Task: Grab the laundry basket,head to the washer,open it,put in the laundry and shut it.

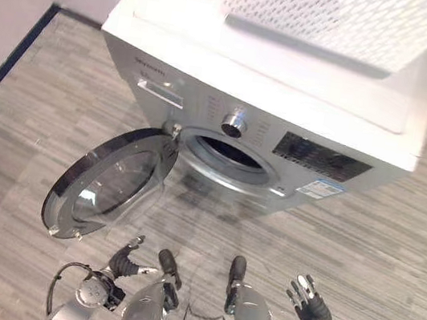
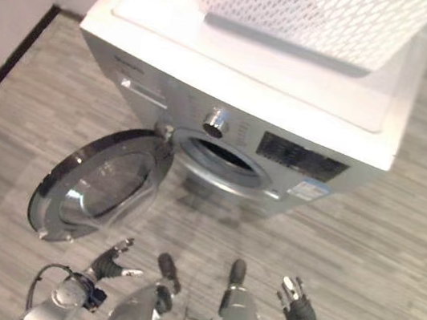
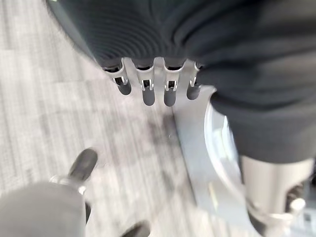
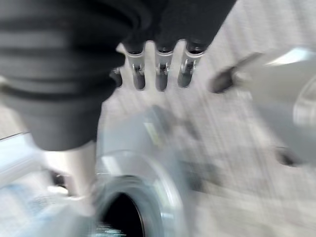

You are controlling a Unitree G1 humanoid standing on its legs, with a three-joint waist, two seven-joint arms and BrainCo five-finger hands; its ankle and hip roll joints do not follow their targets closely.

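Left eye view, read from the left: the round glass-and-chrome washer door (image 1: 108, 184) stands swung wide open on its hinge, hanging out over the grey wood-grain plank floor (image 1: 394, 253). Just below the door, the left hand (image 1: 127, 256) hangs low near the floor with its fingers straight and fully spread, gripping nothing; in the left wrist view the same fingers (image 3: 148, 89) point out relaxed over the planks, with the rim of the door just beside them. Further right stands the silver front-loading washing machine (image 1: 296, 153), its dark drum opening (image 1: 230, 155) uncovered and a chrome dial (image 1: 233, 124) above it. On the washer's flat white top rests the white perforated plastic laundry basket (image 1: 334, 17), upright, well apart from both hands; whether any laundry lies in it cannot be told. At the far right, the right hand (image 1: 309, 301) is held low with its fingers extended and loosely fanned, empty; the right wrist view shows its straight fingers (image 4: 160, 74) over the floor planks.
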